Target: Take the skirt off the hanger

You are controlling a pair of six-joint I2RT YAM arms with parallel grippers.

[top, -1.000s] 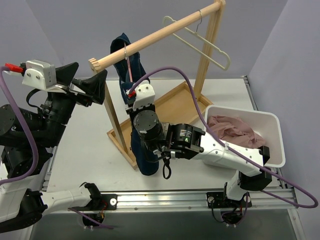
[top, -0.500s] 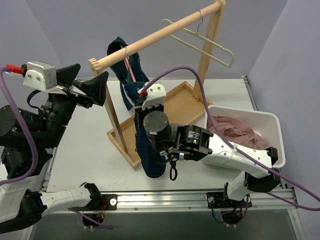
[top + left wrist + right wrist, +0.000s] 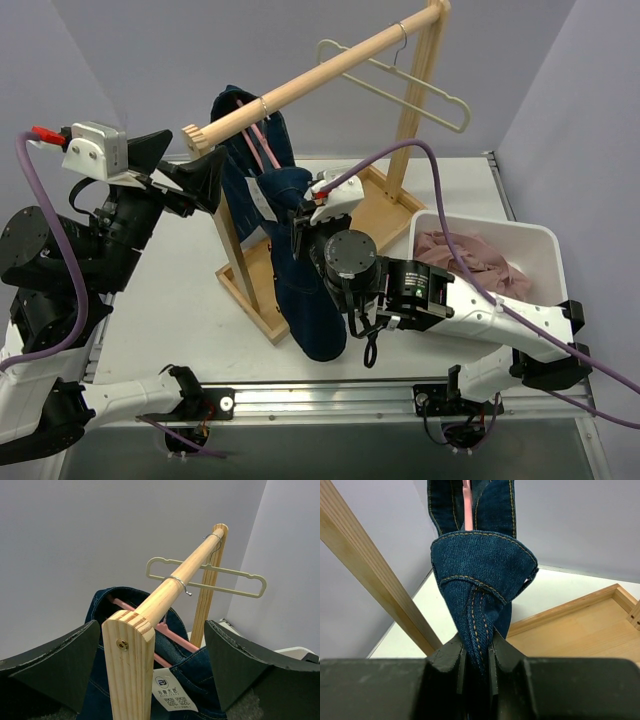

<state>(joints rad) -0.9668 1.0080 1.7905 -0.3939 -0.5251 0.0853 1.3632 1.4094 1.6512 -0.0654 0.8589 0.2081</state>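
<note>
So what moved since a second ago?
The right gripper, jaws shut on the blue denim garment, moved rightward, dragging the cloth with it. The left gripper stayed open around the end of the wooden rail; the pink skirt stayed in the white bin.

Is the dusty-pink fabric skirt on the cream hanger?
No, the cream hanger hangs bare; the skirt lies in the white plastic bin.

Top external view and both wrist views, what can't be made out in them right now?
Right claw: tips hidden in the top view by its own wrist and the dark blue denim garment.
Dusty-pink ruffled skirt in the white plastic bin: partly covered by the right arm, top view.
Pink slim hanger: mostly wrapped in denim, left wrist view.
White paper tag: print too small, left wrist view.
</note>
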